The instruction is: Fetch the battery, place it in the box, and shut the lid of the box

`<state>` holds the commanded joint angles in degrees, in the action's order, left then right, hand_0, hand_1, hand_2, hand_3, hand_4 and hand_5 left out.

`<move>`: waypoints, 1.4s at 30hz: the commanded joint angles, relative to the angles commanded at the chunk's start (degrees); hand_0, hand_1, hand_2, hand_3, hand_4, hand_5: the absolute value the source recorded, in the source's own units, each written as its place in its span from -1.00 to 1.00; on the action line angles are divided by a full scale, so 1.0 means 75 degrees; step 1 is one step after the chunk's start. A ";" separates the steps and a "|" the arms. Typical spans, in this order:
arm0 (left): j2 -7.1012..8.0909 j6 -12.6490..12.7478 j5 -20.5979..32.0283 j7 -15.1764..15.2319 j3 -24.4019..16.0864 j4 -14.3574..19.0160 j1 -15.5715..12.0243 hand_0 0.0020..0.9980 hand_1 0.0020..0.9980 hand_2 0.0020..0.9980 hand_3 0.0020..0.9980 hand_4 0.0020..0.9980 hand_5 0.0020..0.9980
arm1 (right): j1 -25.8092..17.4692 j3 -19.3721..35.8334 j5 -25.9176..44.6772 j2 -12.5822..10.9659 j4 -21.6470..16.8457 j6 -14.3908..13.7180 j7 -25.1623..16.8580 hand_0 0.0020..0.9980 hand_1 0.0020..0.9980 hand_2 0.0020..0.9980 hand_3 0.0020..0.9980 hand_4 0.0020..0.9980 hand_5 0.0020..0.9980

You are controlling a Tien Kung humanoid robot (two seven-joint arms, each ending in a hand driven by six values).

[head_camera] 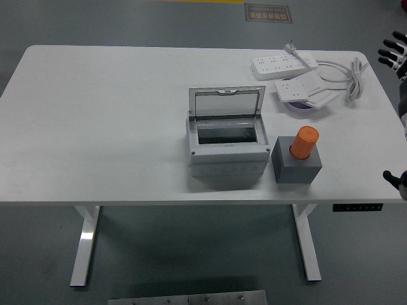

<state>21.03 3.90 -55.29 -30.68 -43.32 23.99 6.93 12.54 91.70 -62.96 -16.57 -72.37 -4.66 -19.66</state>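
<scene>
clearance on the counter (95, 127)

left half bare, open passage from left and near edges. box (227, 141) at centre, lid (226, 103) raised upright at its far side, blocks reach from behind; top opening free. orange battery (304, 142) upright in grey holder (297, 162) just right of box, narrow gap between. power strips (284, 63) and cable (353, 76) clutter far right corner.

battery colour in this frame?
Orange. The battery stands upright in a grey holder block; the head view shows it clearly.

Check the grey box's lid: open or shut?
Open. The grey rectangular box has its clear hinged lid raised behind it, exposing the dark interior; the orange cylindrical battery still stands in its grey holder.
</scene>
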 joint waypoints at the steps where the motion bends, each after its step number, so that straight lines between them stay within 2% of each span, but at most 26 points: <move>1: -0.0001 0.0000 0.0000 0.0001 0.0000 0.0000 0.0000 0.27 0.40 0.15 0.08 0.00 -1.00 | -0.0006 -0.0009 0.0015 0.0010 0.0006 -0.0003 -0.0014 0.07 0.31 0.36 0.56 0.52 -0.78; 6: -0.0005 -0.0001 -0.0003 0.0010 0.0003 -0.0002 0.0012 0.27 0.40 0.15 0.08 0.00 -1.00 | -0.0046 -0.0071 0.0110 0.0099 0.0066 -0.0029 -0.0133 0.07 0.31 0.36 0.56 0.52 -0.78; 7: -0.0005 -0.0002 -0.0007 0.0011 0.0001 -0.0003 0.0017 0.27 0.40 0.15 0.08 0.00 -1.00 | -0.0052 -0.0088 0.0123 0.0117 0.0085 -0.0031 -0.0157 -0.01 0.16 0.23 0.52 0.40 -0.88; 12: -0.0009 -0.0009 -0.0019 0.0013 -0.0001 -0.0003 0.0037 0.27 0.40 0.15 0.08 0.00 -1.00 | -0.0065 -0.0158 0.0102 0.0166 0.0146 -0.0020 -0.0202 -0.01 0.16 0.23 0.52 0.40 -0.88; 13: -0.0010 -0.0010 -0.0026 0.0012 -0.0005 -0.0003 0.0040 0.27 0.40 0.15 0.08 0.00 -1.00 | -0.0066 -0.0175 0.0084 0.0172 0.0153 -0.0010 -0.0195 0.05 0.14 0.16 0.47 0.33 -0.97; 24: -0.0028 -0.0027 -0.0048 0.0000 -0.0014 0.0002 0.0044 0.27 0.40 0.15 0.08 0.00 -1.00 | -0.0118 -0.0474 -0.0211 0.0239 0.0184 0.0191 0.0068 0.08 0.17 0.17 0.46 0.37 -1.00; 25: -0.0029 -0.0028 -0.0050 -0.0002 -0.0014 0.0002 0.0044 0.27 0.40 0.15 0.08 0.00 -1.00 | -0.0127 -0.0514 -0.0215 0.0250 0.0186 0.0206 0.0084 0.36 0.37 0.31 0.52 0.67 -0.86; 30: -0.0028 -0.0029 -0.0067 -0.0008 -0.0025 0.0003 0.0044 0.27 0.40 0.15 0.08 0.00 -1.00 | -0.0185 -0.0692 -0.0214 0.0312 0.0184 0.0255 0.0142 0.36 0.37 0.31 0.52 0.67 -0.86; 31: -0.0027 -0.0028 -0.0072 -0.0011 -0.0029 0.0003 0.0044 0.27 0.40 0.15 0.08 0.00 -1.00 | -0.0195 -0.0725 -0.0216 0.0319 0.0183 0.0261 0.0149 0.47 0.47 0.40 0.61 0.81 -0.72; 36: -0.0030 -0.0029 -0.0094 -0.0022 -0.0046 0.0004 0.0049 0.27 0.40 0.15 0.08 0.00 -1.00 | -0.0254 -0.0908 -0.0219 0.0332 0.0205 0.0258 0.0117 0.47 0.47 0.40 0.61 0.81 -0.72; 37: -0.0032 -0.0029 -0.0093 -0.0022 -0.0046 0.0004 0.0050 0.27 0.40 0.15 0.08 0.00 -1.00 | -0.0269 -0.0939 -0.0212 0.0332 0.0218 0.0246 0.0089 0.57 0.50 0.43 0.62 0.94 -0.37; 42: -0.0040 -0.0028 -0.0090 -0.0022 -0.0044 0.0005 0.0053 0.27 0.40 0.15 0.08 0.00 -1.00 | -0.0337 -0.1082 -0.0089 0.0315 0.0296 0.0164 -0.0127 0.57 0.50 0.43 0.62 0.94 -0.37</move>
<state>20.73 3.69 -55.97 -30.84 -43.65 24.03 7.32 10.01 83.59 -63.63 -14.21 -70.15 -3.44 -20.61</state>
